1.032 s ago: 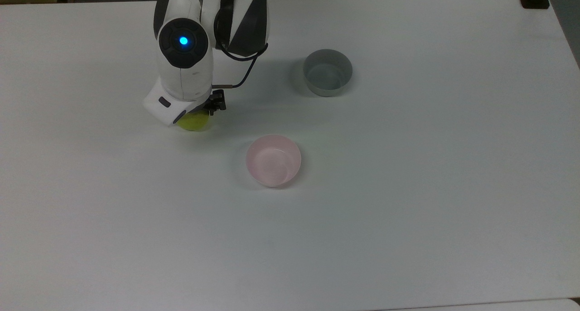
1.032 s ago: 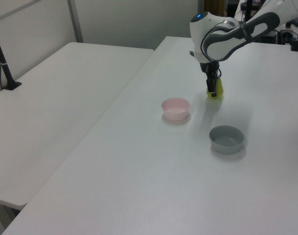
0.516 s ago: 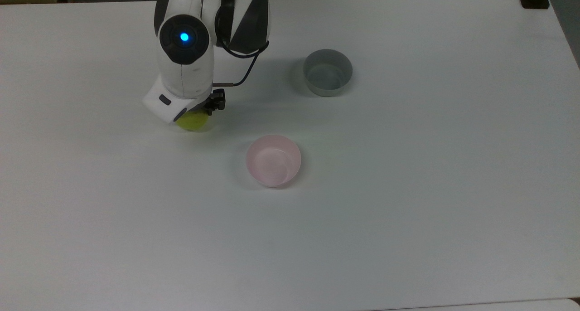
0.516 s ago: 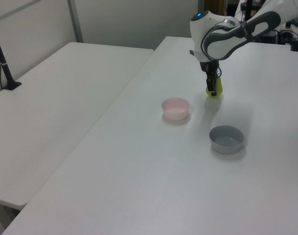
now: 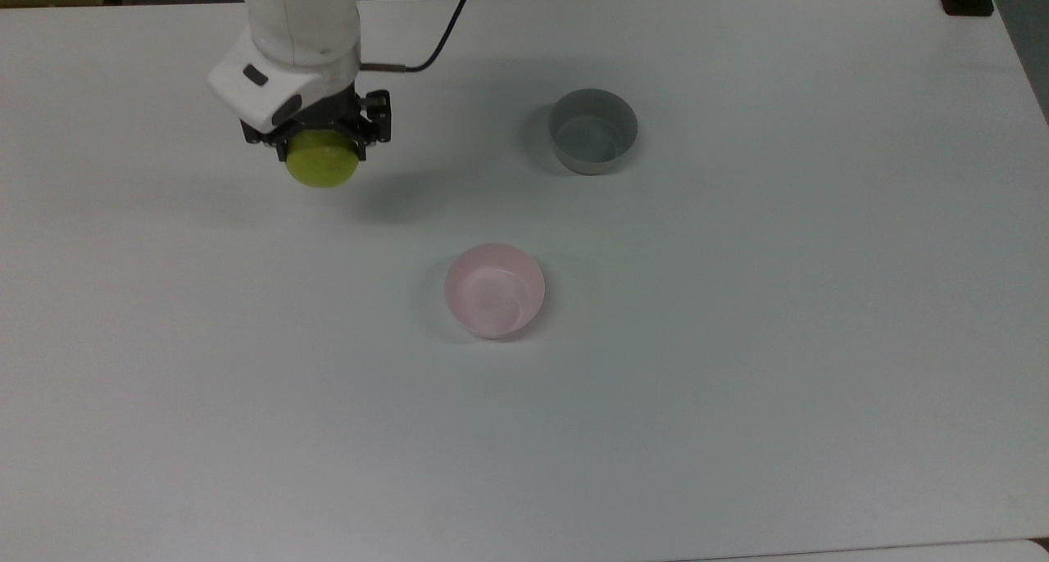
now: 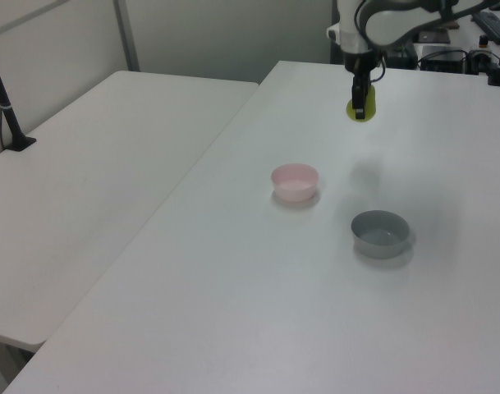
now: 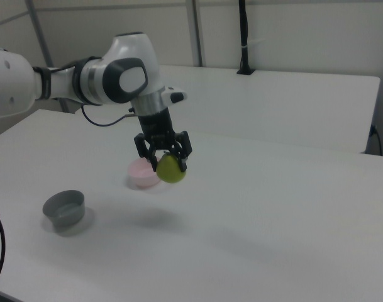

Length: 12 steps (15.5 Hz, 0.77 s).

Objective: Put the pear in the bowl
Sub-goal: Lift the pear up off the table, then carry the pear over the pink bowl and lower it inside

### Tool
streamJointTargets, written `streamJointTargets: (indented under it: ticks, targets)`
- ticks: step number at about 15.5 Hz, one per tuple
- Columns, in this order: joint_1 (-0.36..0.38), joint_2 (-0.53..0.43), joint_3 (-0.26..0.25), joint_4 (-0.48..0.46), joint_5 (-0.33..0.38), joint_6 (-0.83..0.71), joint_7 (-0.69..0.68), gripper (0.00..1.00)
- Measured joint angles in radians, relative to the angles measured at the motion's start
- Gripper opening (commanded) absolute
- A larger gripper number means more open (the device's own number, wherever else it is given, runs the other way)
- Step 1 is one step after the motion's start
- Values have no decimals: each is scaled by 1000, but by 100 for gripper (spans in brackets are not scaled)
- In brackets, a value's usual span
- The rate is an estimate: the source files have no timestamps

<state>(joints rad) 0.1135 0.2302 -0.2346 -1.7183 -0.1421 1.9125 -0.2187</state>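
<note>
The pear (image 5: 321,159) is up in the air, pinched between the fingers of the hand (image 5: 318,140), well clear of the bench (image 5: 737,382) with its shadow below. That height looks chosen to pass over a rim. The pink bowl (image 5: 494,289) sits open and empty, well apart toward the top view's lower right, while the grey bowl (image 5: 592,130) stands off to the side, a decoy to avoid.

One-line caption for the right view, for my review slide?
Panda gripper holds the pear lifted above the white table, with the pink bowl and grey bowl empty.
</note>
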Motion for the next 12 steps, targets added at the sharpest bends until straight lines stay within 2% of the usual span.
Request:
streamJointTargets:
  ticks: [3, 6, 9, 12]
  targets:
    - [13, -23, 0, 10, 2, -25, 0, 59]
    - [55, -14, 1, 27, 46, -25, 10, 58]
    - [145, 59, 3, 101, 117, -25, 99, 59]
    - [194, 128, 4, 164, 133, 9, 188, 59]
